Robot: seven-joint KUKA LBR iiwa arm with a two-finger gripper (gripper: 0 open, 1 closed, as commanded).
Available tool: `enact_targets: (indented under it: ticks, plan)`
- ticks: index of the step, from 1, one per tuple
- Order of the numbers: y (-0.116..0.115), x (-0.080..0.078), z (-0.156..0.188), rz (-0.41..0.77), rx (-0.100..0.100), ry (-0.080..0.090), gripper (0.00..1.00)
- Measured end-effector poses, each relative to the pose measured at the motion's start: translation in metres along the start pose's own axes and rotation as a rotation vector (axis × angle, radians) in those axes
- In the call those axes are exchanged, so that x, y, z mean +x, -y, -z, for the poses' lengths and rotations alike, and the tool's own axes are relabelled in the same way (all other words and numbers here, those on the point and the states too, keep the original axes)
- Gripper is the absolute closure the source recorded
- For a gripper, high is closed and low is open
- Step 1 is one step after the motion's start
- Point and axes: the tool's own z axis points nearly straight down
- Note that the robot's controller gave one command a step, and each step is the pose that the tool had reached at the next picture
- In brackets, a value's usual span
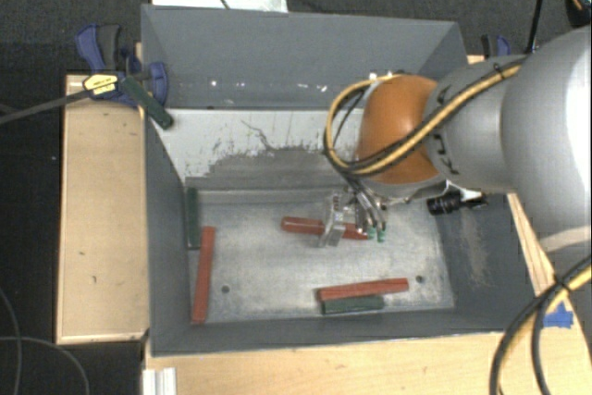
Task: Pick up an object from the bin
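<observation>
My gripper (335, 231) hangs low in the middle of the bin, its fingers down on a short red-brown stick (302, 225) that lies across the floor. The stick's left end pokes out to the left of the fingers, and a bit of red shows to their right. Near the bin's front lies a longer red stick (365, 289) with a dark green stick (352, 302) right beside it.
By the left wall a red stick (202, 275) lies lengthwise, and a dark green stick (191, 218) lies just above it against the wall. The arm with its orange cover and cables hangs over the bin's right half.
</observation>
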Motion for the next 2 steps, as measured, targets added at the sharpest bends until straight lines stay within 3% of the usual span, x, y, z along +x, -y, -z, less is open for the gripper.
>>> enact_targets:
  ticks: [1,2]
  plan:
    - [0.043,0.029,0.117,0.084,0.0,0.007,1.0]
    - [0.044,0.014,0.168,0.083,-0.001,0.007,1.0]
